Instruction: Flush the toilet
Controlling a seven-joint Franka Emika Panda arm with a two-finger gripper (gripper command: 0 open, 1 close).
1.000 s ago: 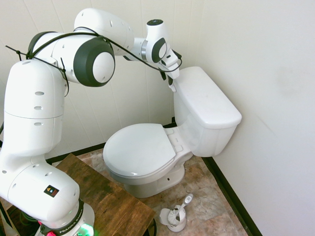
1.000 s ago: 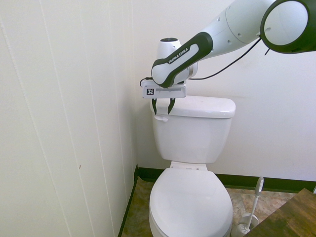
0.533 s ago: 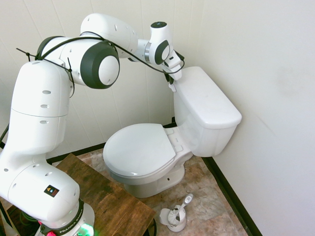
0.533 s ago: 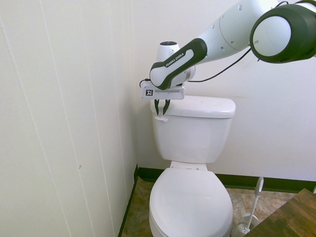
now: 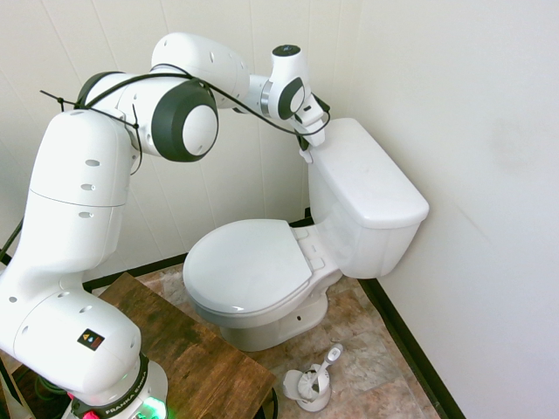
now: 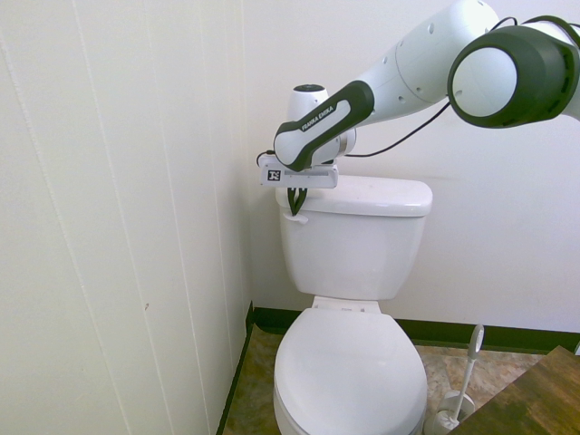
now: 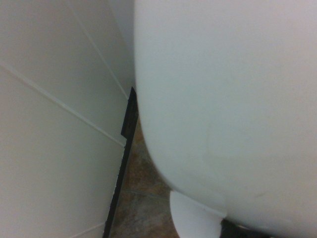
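The white toilet (image 5: pixel 253 262) stands in the corner with its oval seat lid down, and its boxy tank (image 5: pixel 367 188) (image 6: pixel 353 245) sits against the back wall. The small white flush lever (image 6: pixel 299 217) (image 5: pixel 306 157) sticks out at the tank's upper front corner, on the side by the panelled wall. My gripper (image 6: pixel 296 203) (image 5: pixel 303 144) points down at that corner, its dark fingers drawn together at the lever. In the wrist view the tank (image 7: pixel 223 99) fills most of the picture, with a rounded white piece (image 7: pixel 193 218) at the bottom edge.
The panelled side wall (image 6: pixel 136 227) runs close beside the gripper and tank. A white toilet brush in its holder (image 5: pixel 312 382) (image 6: pixel 458 399) stands on the tiled floor beside the bowl. A dark wooden top (image 5: pixel 192 349) lies near the arm's base.
The fingers have drawn together from a wide gap at the flush lever. The wrist has shifted slightly toward the tank's corner and the arm's elbow has leaned closer.
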